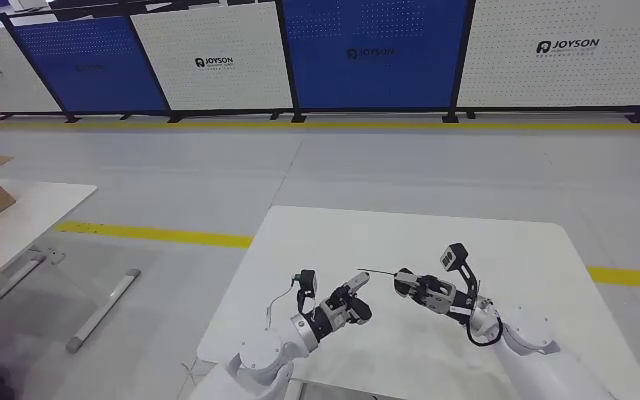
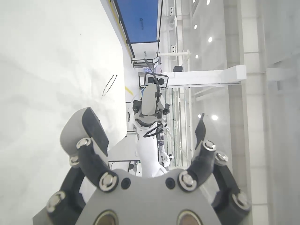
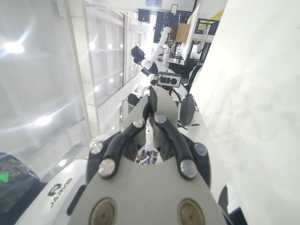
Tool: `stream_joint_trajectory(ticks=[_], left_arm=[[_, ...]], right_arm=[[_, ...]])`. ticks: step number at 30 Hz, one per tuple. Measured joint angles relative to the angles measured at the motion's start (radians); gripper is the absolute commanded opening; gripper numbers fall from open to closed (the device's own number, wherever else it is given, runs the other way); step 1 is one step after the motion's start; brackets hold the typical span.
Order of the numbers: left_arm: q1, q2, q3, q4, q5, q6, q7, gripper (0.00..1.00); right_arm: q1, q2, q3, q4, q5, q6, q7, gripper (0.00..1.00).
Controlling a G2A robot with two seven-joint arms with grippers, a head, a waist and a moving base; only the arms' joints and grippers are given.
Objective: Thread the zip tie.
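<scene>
Grips the zip tie [image 1: 378, 272] in the right end effector [image 1: 402, 281] — pinched shut on one end, up off the white bench [image 1: 500, 240]. Points the strap across at the left end effector [image 1: 356, 284], tip near it; cannot tell if touching. Holds the left end effector spread wide, nothing between the pads [image 2: 96, 129]. Sets both arms facing each other over the bench. Has two spare ties [image 2: 110, 84] lying flat on the bench — side by side, apart from both.

Bright, even light; ceiling lamps [image 3: 13, 47] flare starlike; faint soft shadows on the table [image 2: 46, 47]
</scene>
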Motion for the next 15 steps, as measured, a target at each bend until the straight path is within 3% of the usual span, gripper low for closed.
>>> stream_joint_trajectory(ticks=[5,10,15], left_arm=[[-0.031,-0.007,0.03,0.01,0.037,-0.052,0.044,1.0],[-0.11,-0.026,0.113,0.07,0.097,-0.1,0.09,1.0],[-0.118,-0.028,0.124,0.081,0.099,-0.105,0.097,1.0]], right_arm=[[0.0,0.0,0.0,0.0,0.0,0.0,0.0,0.0],[0.0,0.0,0.0,0.0,0.0,0.0,0.0,0.0],[0.0,0.0,0.0,0.0,0.0,0.0,0.0,0.0]])
